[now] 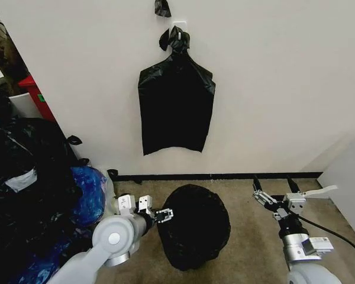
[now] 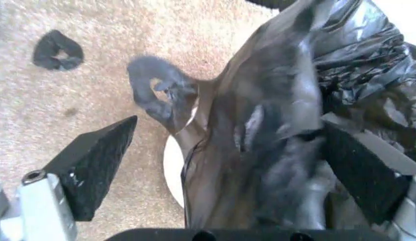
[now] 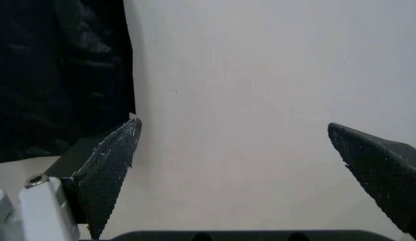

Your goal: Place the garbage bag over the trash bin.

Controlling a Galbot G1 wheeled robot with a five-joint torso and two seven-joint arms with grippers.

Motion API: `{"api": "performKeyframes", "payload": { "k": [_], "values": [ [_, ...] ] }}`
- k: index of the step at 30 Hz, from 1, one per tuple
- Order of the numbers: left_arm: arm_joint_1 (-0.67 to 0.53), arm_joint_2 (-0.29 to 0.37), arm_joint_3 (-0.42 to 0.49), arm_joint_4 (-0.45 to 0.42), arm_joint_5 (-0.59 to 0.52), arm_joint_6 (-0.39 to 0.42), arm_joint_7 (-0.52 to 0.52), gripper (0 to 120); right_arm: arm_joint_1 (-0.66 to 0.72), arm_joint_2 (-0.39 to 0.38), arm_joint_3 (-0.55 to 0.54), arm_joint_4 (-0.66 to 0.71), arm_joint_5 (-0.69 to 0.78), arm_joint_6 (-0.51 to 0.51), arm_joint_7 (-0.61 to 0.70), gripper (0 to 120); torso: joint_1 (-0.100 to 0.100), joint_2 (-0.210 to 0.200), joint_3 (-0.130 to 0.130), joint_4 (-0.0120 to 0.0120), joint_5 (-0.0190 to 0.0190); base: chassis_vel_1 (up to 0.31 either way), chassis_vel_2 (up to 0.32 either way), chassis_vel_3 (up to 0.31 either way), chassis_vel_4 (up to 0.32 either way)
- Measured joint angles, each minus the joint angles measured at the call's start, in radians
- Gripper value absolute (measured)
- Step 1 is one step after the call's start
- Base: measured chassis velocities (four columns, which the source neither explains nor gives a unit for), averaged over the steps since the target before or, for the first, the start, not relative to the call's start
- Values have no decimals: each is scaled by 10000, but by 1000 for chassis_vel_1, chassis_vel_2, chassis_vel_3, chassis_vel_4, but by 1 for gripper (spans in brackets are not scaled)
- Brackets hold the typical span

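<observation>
The garbage bag, thin and glossy black, is draped over the trash bin on the carpet and hides it in the head view. In the left wrist view a sliver of the white trash bin shows under the bag's crinkled plastic, and a handle loop of the bag hangs loose. My left gripper is at the bag's left rim, open, with bag plastic between its wide-spread fingers. My right gripper stands open to the right of the bin, apart from it, holding nothing.
A bunch of flat black bags hangs from a hook on the white wall. Stuffed black sacks and a blue plastic bag crowd the left. A white cabinet stands at right. A black scrap lies on the carpet.
</observation>
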Motion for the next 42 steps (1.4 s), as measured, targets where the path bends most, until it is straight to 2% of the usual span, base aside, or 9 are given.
{"api": "performKeyframes", "payload": {
  "k": [8,13,24,25,26,31,35,37,42],
  "values": [
    [156,150,-310,-546,-42,8,-480,100,4,-19,-188,226,96,-151,86,100,0,0,0,-1,0,0,0,0,0],
    [389,221,-460,-1053,469,-95,557,100,-91,1,-326,494,93,-237,132,100,0,0,0,-1,0,0,0,0,0],
    [1086,713,-874,-140,7671,-4141,6102,100,-593,-38,-415,1110,347,-1331,366,100,0,0,1,-5,-2,0,0,0,0],
    [1364,766,-1459,60,8424,-4747,7012,100,-660,-67,-397,1186,523,-1618,374,100,0,0,2,-5,-5,0,0,0,0],
    [1364,766,-1459,60,8424,-4747,7012,100,-660,-67,-397,1186,523,-1618,374,100,0,0,2,-5,-5,0,0,0,0],
    [3445,196,-4320,6,8997,-6208,9270,100,-684,-116,-376,1122,772,-2105,382,100,0,0,1,-2,-2,0,0,0,0],
    [4114,-95,-4974,-48,9017,-6529,9704,100,-726,-67,-387,1100,756,-2105,379,100,0,0,1,1,-2,0,0,0,0],
    [5261,-790,-6263,-163,9075,-7037,10508,100,-883,58,-372,1083,663,-2019,297,100,-1,0,0,3,-1,0,0,0,0],
    [6155,-1616,-7214,-315,9103,-7306,10869,100,-1178,330,-287,951,373,-1514,100,100,-1,0,0,0,-2,0,0,0,0]
  ]
}}
